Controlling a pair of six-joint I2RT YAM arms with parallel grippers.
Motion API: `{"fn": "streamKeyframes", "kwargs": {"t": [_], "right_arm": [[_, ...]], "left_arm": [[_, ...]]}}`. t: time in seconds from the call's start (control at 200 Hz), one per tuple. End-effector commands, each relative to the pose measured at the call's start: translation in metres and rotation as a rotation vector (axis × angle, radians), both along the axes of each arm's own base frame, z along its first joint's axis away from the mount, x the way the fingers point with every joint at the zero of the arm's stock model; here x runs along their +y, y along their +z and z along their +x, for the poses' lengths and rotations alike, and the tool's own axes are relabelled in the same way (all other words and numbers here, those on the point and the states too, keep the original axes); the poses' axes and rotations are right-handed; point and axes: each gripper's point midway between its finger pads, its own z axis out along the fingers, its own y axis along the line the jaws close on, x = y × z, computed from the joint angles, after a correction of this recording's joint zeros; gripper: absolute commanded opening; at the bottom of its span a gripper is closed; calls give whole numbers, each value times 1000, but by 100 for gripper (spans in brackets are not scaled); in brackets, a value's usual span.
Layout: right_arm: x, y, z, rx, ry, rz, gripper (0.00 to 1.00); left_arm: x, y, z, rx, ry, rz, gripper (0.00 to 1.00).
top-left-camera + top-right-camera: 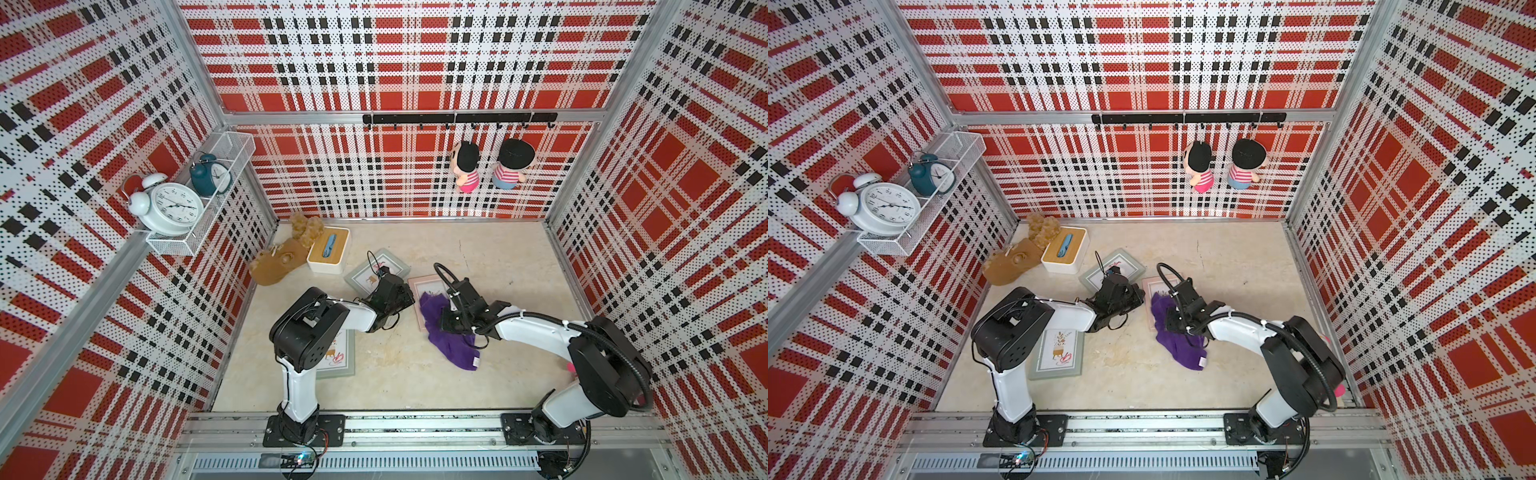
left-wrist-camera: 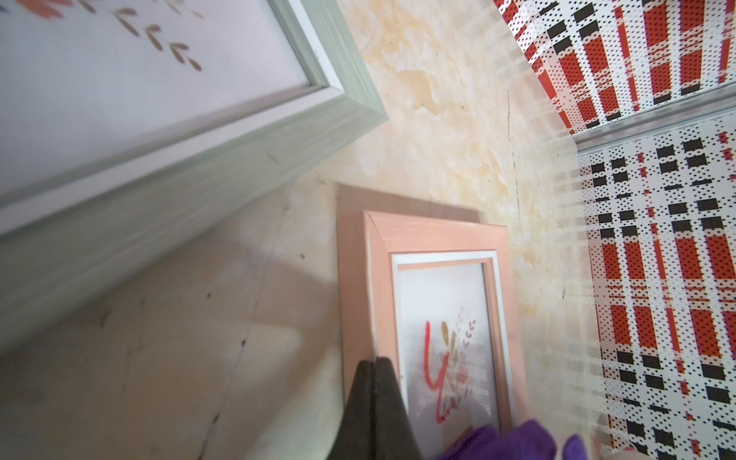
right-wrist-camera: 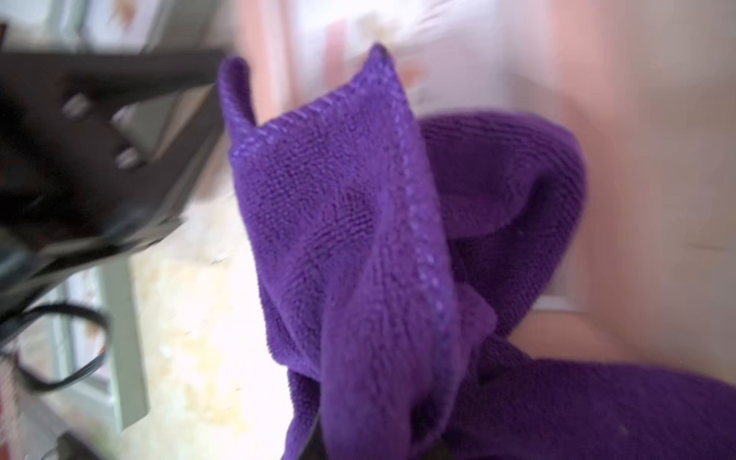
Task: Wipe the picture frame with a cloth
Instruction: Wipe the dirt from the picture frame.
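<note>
1. The cloth (image 1: pixel 453 353) is deep purple, fuzzy and bunched. It drapes over the lower part of the pink picture frame (image 1: pixel 420 286), at the centre of both top views.
2. The right gripper (image 1: pixel 445 323) pinches a fold of it.
3. The left gripper (image 2: pixel 372 378), jaws pressed together, sits at the frame's edge.

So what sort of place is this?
Likely a staged robot test cell dressed as a home corner, not a real room: plaid panel walls, an aluminium mounting rail, an alarm clock in a wire shelf.

Left fingers (image 2: pixel 374 402) pressed together; right fingers (image 3: pixel 313 446) clamped.
</note>
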Motion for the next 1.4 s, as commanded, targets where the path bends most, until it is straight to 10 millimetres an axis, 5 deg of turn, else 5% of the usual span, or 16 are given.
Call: {"fn": "streamKeyframes", "kwargs": {"t": [0.0, 0.286, 0.361, 0.526, 0.586, 0.872, 0.937, 1.102, 1.177, 1.278, 1.393], "right_arm": [[-49, -7, 1, 4, -104, -161, 0], [64, -8, -9, 24, 105, -42, 0], [52, -12, -9, 18, 70, -68, 0], [-35, -20, -2, 26, -67, -246, 0], [-51, -20, 1, 32, -93, -252, 0], [58, -12, -8, 48, 88, -56, 0], [45, -17, -8, 45, 60, -87, 0], [-34, -24, 1, 50, -74, -173, 0], [-55, -18, 7, 28, -113, -214, 0], [-39, -11, 12, 10, -82, -179, 0], [21, -3, 5, -13, 35, -94, 0]], "left_arm": [[39, -102, -80, 348, -49, 233, 0], [40, -104, -81, 352, -42, 235, 0], [41, -104, -82, 353, -43, 237, 0], [42, -105, -83, 351, -47, 241, 0], [41, -105, -83, 350, -52, 240, 0], [40, -103, -80, 346, -51, 234, 0], [40, -103, -81, 347, -55, 236, 0], [39, -101, -80, 343, -59, 231, 0], [37, -99, -78, 338, -64, 228, 0], [34, -98, -76, 338, -67, 226, 0], [35, -99, -77, 343, -58, 231, 0]]}}
